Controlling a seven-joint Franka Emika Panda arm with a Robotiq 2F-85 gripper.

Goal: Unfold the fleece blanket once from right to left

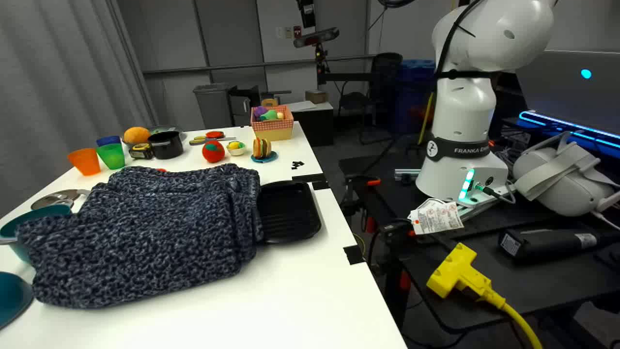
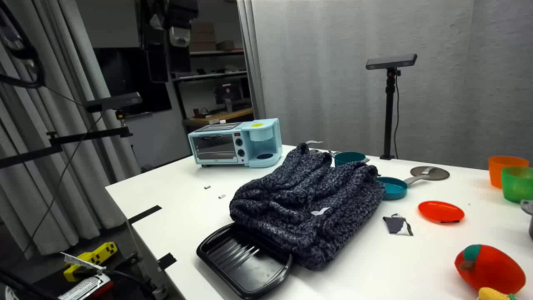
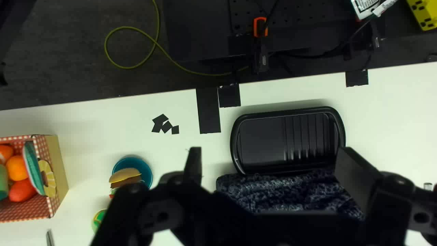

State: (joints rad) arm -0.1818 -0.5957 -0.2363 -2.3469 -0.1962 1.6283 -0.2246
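White arm [image 1: 465, 111] stands upright from its base [image 1: 443, 177]; gripper [image 3: 269, 159] spread wide, 2 fingers [image 3: 355, 177] well apart

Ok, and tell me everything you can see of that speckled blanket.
The blanket is dark navy speckled with grey, thick and fuzzy-looking, perhaps knitted. It lies folded in rumpled layers on the white table, with a small white patch, perhaps a label, showing. One edge seems to lap over the rim of the black tray. A teal pan sits beside it; whether they touch isn't clear. The gripper is open and doesn't hold it.
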